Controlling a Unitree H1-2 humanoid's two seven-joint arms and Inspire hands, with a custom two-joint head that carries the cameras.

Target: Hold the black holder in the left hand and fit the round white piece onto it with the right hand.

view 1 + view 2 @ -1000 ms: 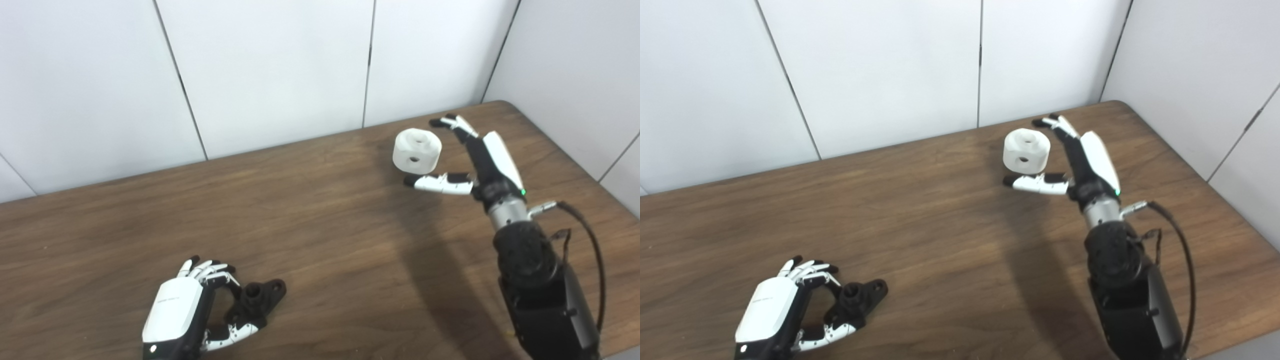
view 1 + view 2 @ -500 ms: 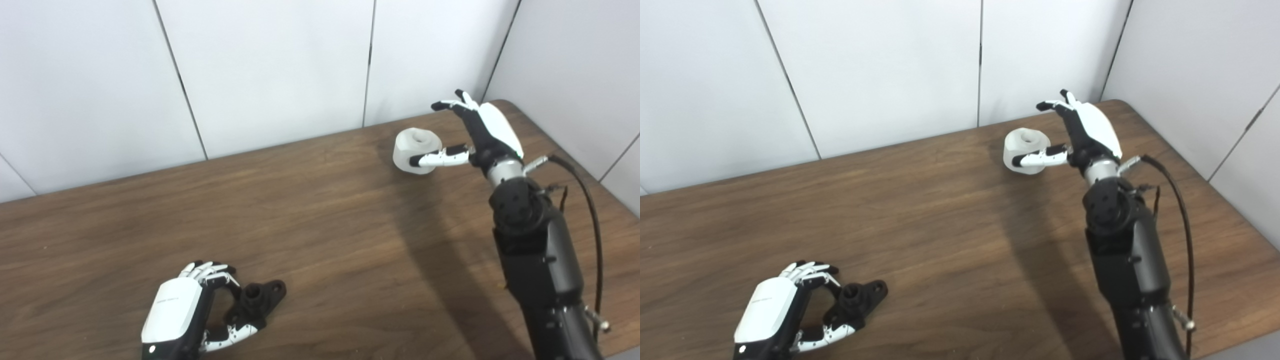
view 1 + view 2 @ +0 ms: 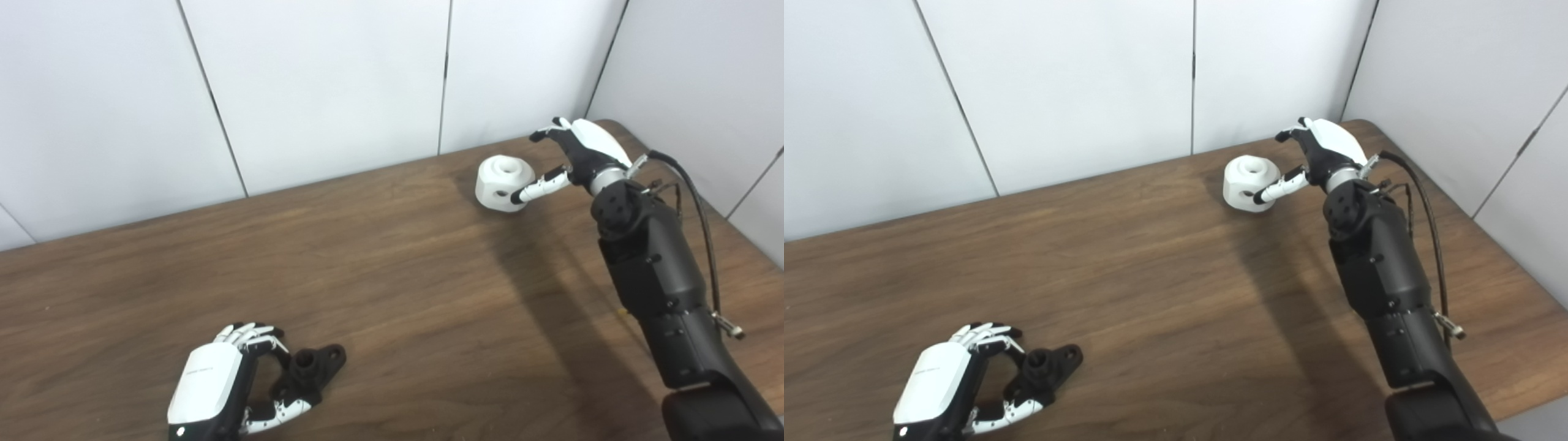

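The black holder point(image 3: 313, 366) lies on the wooden table point(image 3: 392, 288) near the front left. My left hand point(image 3: 211, 387) is curled around its near end, fingers above and thumb below, resting on the table. The round white piece point(image 3: 501, 182), with a hole on top and one in its side, sits at the far right of the table. My right hand point(image 3: 579, 153) is just to the right of it and open. Its thumb reaches across to the piece's right side, and its fingers are raised apart above and behind the piece.
White wall panels point(image 3: 318, 92) close off the back of the table and its right side. The table's far right corner point(image 3: 612, 125) lies just behind the right hand. A black cable point(image 3: 698, 202) loops along the right forearm.
My right arm has stretched forward, bringing the hand up from below the white piece to its right side, thumb now against it. The left hand and holder have not moved. The camera shifted slightly.
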